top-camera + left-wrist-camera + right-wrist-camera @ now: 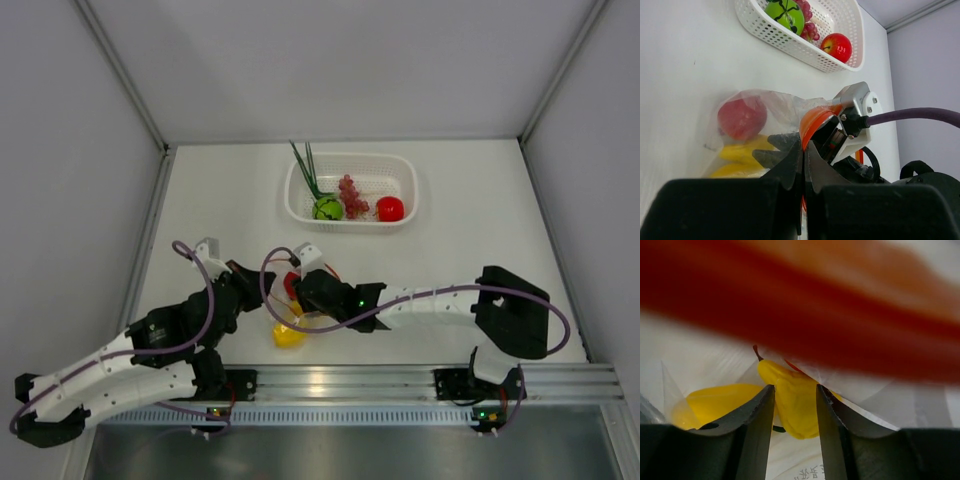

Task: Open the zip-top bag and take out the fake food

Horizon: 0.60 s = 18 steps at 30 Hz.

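Clear zip-top bag (pixel 785 107) pinched by left jaws.

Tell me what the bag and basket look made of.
The zip-top bag: thin clear plastic film, glossy and crinkled, red fruit visible through it. The basket: rigid white plastic, probably moulded, with regular perforations and a soft sheen.

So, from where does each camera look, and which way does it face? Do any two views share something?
Top external: above and behind the bases, facing down at the table; left arm and right arm both show.
Left wrist: on the left arm, facing along the left gripper, shut on the bag's strip, toward the basket.
Right wrist: on the right arm, facing through the open right gripper at yellow fruit inside the bag.
Shared: top and left wrist both show basket and bag.
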Each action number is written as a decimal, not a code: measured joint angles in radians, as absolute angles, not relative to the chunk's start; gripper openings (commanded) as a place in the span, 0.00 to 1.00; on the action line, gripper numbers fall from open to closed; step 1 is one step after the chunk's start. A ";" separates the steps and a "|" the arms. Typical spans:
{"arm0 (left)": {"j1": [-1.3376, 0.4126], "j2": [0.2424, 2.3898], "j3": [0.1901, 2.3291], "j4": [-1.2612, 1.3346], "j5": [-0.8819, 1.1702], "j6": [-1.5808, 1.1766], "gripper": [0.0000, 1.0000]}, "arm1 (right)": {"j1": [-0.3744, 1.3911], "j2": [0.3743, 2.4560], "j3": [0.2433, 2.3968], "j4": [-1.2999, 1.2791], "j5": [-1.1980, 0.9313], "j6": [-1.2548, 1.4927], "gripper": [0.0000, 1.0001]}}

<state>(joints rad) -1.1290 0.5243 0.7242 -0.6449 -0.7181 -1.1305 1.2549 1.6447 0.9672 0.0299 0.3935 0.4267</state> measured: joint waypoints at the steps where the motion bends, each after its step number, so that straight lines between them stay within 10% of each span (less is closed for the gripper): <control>1: -1.129 0.528 0.724 -0.645 -0.717 -1.127 0.00 | 1.255 1.650 0.979 0.002 0.395 0.419 0.41; 18: -1.129 0.551 0.710 -0.648 -0.693 -1.104 0.00 | 1.246 1.739 1.076 -0.231 0.390 0.427 0.74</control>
